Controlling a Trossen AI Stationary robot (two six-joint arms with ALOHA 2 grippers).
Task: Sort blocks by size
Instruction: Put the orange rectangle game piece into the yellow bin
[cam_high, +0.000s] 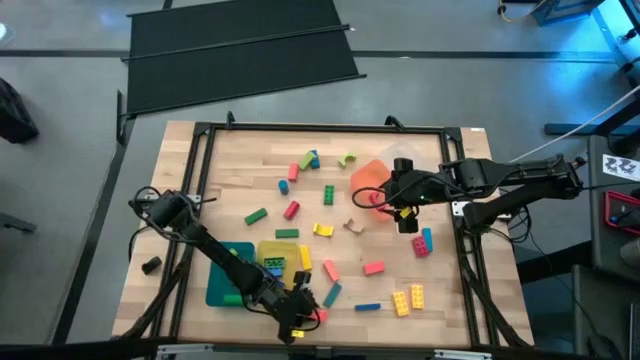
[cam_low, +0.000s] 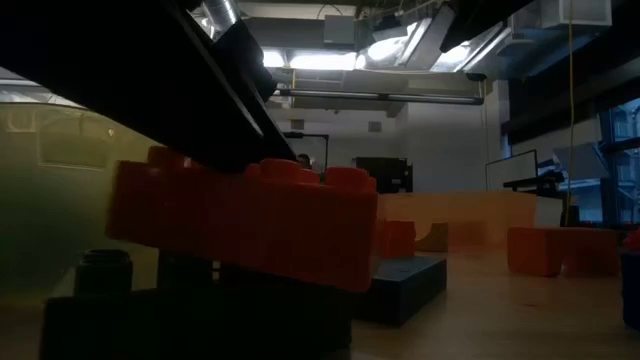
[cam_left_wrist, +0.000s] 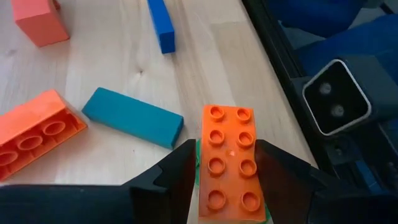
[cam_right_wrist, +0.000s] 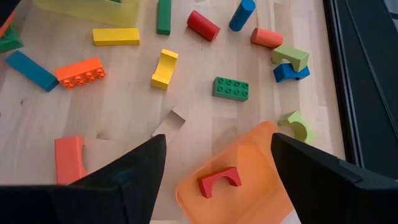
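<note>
My left gripper (cam_high: 300, 318) is near the table's front edge, shut on an orange two-by-four studded block (cam_left_wrist: 228, 162). A green edge (cam_left_wrist: 198, 163) shows under that block. A teal bar (cam_left_wrist: 132, 117) and another orange block (cam_left_wrist: 37, 127) lie on the wood beside it. In the low view the held block (cam_low: 250, 220) fills the foreground, tilted. My right gripper (cam_right_wrist: 217, 146) hangs open above the orange tray (cam_right_wrist: 249, 168), which holds a red arched block (cam_right_wrist: 219, 182). Other blocks lie scattered over the table (cam_high: 330, 150). My left gripper pinches the orange block by its two long sides (cam_left_wrist: 205, 155), one finger (cam_left_wrist: 177, 177) on each side. The fingers slant down to the right, roughly along the table's near edge, and lie along the block, whose far end juts past the fingertips. The studs face up. Whether its underside rests on anything, I cannot tell.
A teal tray (cam_high: 228, 280) and a yellow tray (cam_high: 275, 258) with blocks in it stand just left of my left gripper. Blue (cam_left_wrist: 161, 25) and salmon (cam_left_wrist: 40, 22) blocks lie farther out. The black frame rail (cam_left_wrist: 273, 56) and the low camera (cam_left_wrist: 336, 99) are close by.
</note>
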